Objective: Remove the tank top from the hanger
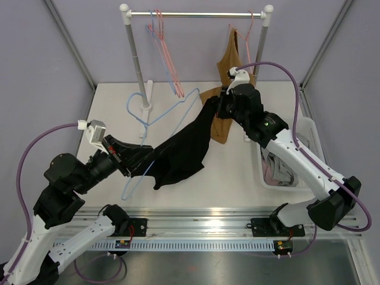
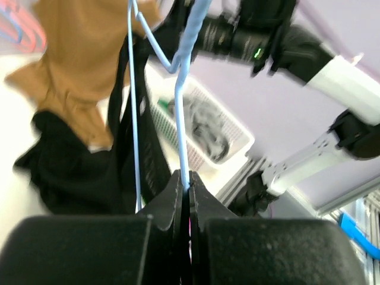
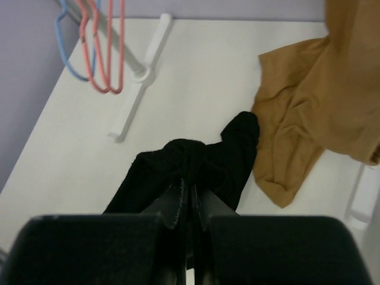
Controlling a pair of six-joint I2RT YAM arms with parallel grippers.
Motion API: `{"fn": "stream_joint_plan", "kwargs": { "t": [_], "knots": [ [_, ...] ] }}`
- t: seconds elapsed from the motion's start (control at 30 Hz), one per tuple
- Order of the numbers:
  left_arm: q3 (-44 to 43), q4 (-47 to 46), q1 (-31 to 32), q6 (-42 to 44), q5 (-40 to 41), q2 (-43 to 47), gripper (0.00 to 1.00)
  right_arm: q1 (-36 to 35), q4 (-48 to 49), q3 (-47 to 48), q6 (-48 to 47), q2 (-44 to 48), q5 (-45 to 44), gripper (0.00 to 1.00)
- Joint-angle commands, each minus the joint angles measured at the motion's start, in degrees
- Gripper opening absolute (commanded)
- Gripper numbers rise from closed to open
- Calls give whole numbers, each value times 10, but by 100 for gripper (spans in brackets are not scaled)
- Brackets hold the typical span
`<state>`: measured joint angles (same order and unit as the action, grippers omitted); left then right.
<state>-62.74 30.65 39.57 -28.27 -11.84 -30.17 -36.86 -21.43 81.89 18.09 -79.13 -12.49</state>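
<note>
The black tank top (image 1: 184, 151) is stretched over the table between my two grippers, and the light blue wire hanger (image 1: 169, 111) still runs through it. My left gripper (image 1: 132, 163) is shut on the hanger's wire at the garment's lower left end. In the left wrist view the wire (image 2: 182, 119) rises from between the closed fingers (image 2: 189, 181), with the black fabric (image 2: 71, 172) to the left. My right gripper (image 1: 212, 104) is shut on the garment's upper right end. The right wrist view shows black cloth (image 3: 196, 157) bunched at its fingertips (image 3: 191, 185).
A tan garment (image 1: 228, 65) hangs from a pink hanger on the rack (image 1: 196, 13) and drapes onto the table (image 3: 309, 113). Pink and blue hangers (image 1: 166, 53) hang on the rack's left. A white basket (image 1: 309, 133) of clothes stands at the right.
</note>
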Motion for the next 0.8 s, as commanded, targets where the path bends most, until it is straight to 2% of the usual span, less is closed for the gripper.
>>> {"fn": "stream_joint_plan", "kwargs": {
  "t": [0.0, 0.17, 0.23, 0.37, 0.4, 0.47, 0.53, 0.6, 0.77],
  "knots": [
    [35, -205, 0, -21, -41, 15, 0, 8, 43, -52, 21, 56, 127, 0],
    [36, -373, 1, 23, -26, -73, 0, 8, 65, -111, 59, 166, 344, 0],
    [45, -478, 4, 51, 3, -116, 0, 8, 47, -126, 59, 190, 431, 0],
    [33, -620, 27, 141, 73, -197, 0, 7, -55, -144, 11, 251, 485, 0],
    [27, -668, 36, 170, 68, -215, 0, 6, -112, -146, -7, 259, 484, 0],
    [-1, -701, 43, 220, 88, -271, 0, 7, -160, -148, -38, 293, 429, 0],
    [-12, -763, 44, 252, 116, -321, 0, 7, -212, -147, -58, 317, 409, 0],
    [-12, -849, 44, 270, 190, -350, 0, 7, -264, -132, -69, 347, 380, 0],
    [-51, -883, 44, 293, 272, -407, 0, 7, -371, -112, -83, 363, 196, 0]
  ]
}}
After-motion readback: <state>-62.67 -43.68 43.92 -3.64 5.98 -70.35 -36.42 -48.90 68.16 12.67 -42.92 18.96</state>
